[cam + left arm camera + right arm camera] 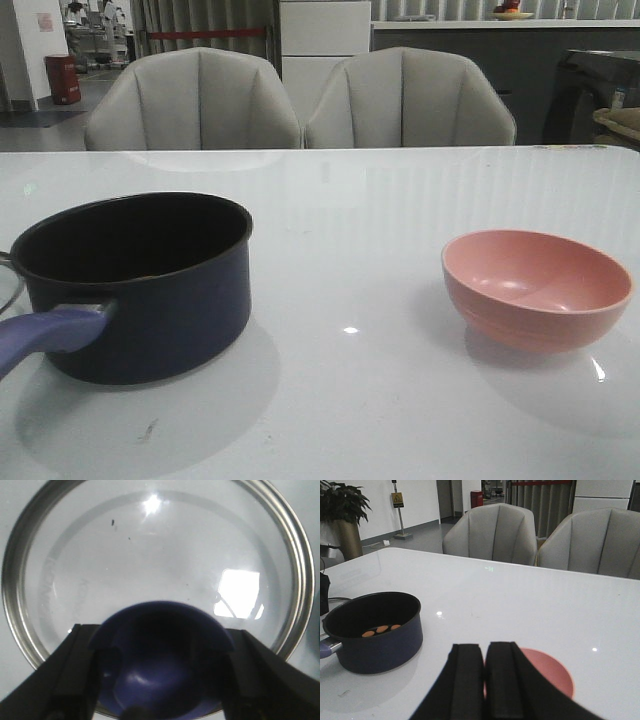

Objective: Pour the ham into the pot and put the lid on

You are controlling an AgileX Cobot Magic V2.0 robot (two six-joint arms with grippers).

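We take the pot (140, 285) as landmark: dark navy, sitting on the white table (350, 250), its purple-blue handle (45, 335) pointing back toward the robot's left. Ham (381, 629) already lies inside it, a few orange slices on the black floor, seen only in the right wrist view. The pink bowl (535, 285) stands well apart to the pot's right and looks empty, so we judge pouring done and covering left. The lid (155, 570) lies flat on the table just off the pot's left side; only a sliver of its rim shows at the front view's left edge. The left gripper (162, 680) hangs straight above it, fingers (65, 675) closed in against either side of the purple-blue knob (160, 660), gripping it as far as we can tell. The right gripper (482, 680) has its fingers pressed together, holding nothing, on the near side of the bowl. Key relation: knob between the left fingers, pot to the lid's right, left arm far nearer.
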